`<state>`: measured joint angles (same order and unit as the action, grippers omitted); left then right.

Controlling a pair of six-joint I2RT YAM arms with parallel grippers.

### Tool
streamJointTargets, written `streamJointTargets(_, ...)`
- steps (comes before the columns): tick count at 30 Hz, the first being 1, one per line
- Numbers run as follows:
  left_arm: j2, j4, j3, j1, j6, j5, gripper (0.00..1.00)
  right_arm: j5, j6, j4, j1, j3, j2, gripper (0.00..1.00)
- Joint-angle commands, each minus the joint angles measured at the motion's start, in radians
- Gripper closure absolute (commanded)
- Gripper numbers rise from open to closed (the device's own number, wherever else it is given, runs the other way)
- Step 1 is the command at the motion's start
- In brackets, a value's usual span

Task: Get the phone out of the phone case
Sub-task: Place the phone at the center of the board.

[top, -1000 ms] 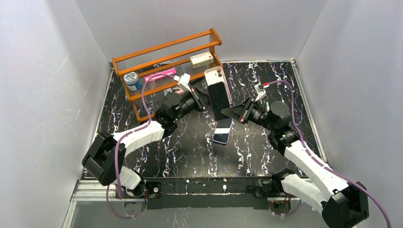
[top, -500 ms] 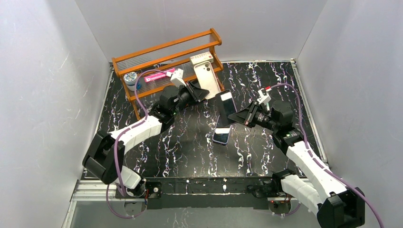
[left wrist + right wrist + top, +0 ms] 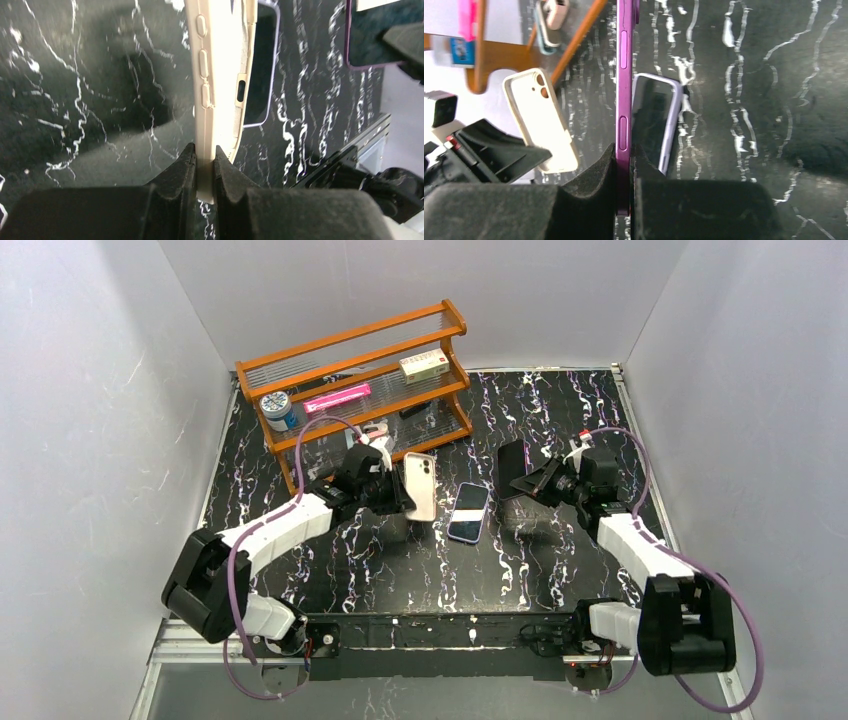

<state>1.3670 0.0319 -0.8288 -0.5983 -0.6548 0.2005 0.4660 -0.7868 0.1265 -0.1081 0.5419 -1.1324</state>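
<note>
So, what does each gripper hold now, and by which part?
The left gripper pinches the empty cream phone case by its side rim near one end. The right gripper pinches the bare purple phone across its flat faces near one end.

Plain white walls [image 3: 90,390] enclose a black, white-veined table [image 3: 400,560], with an orange wooden rack [image 3: 350,340] at upper left.

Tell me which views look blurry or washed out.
Top external view: evenly lit and sharp, with soft shadows on the table. Left wrist view: the fingers are soft, the cream case crisp. Right wrist view: washed-out white around the rack, the purple phone edge sharp.
</note>
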Motion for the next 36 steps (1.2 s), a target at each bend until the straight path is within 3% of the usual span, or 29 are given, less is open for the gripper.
streamJointTargets(1,0.025,0.087,0.013,0.003,0.033,0.079,1.0,-0.023,0.104,0.081,0.034,0.027,-0.076,0.99)
streamJointTargets(16,0.155,0.105,0.033,0.008,0.063,0.043,1.0,0.015,0.137,-0.038,0.054,0.08,-0.342,0.97)
streamJointTargets(24,0.127,0.151,0.06,0.022,0.05,-0.03,0.92,-0.09,0.169,-0.124,0.054,0.088,-0.351,0.62)
streamJointTargets(36,0.066,0.166,0.103,0.035,0.017,-0.091,0.79,-0.204,0.227,-0.235,0.054,0.113,-0.313,0.41)
